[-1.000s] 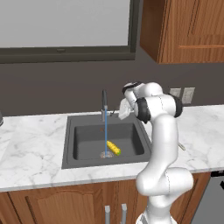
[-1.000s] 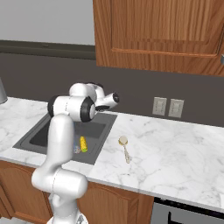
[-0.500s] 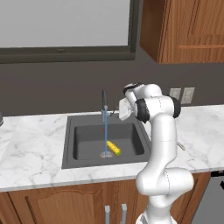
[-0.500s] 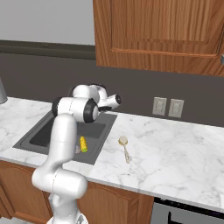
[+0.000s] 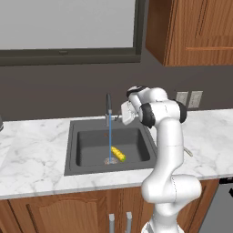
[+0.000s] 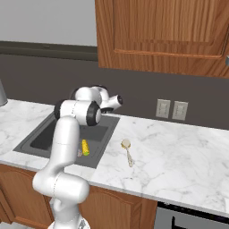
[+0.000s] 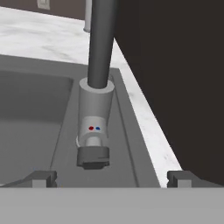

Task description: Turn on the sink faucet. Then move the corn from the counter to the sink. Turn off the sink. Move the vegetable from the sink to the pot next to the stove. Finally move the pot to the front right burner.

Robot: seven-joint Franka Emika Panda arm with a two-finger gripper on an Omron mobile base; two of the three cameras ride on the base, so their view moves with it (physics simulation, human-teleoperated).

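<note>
Jaws spread wide, empty, lined up on the sink faucet (image 7: 97,87) lever. Corn (image 5: 118,154) lies in the sink (image 5: 86,148) under running water. Lever should be straddled squarely, then nudged shut.

White marble counter (image 5: 36,154) with grey veins above brown cabinet doors, dark grey sink (image 5: 86,148) recessed in it, small pale spoon-like utensil (image 6: 127,150) lying right of the sink
</note>
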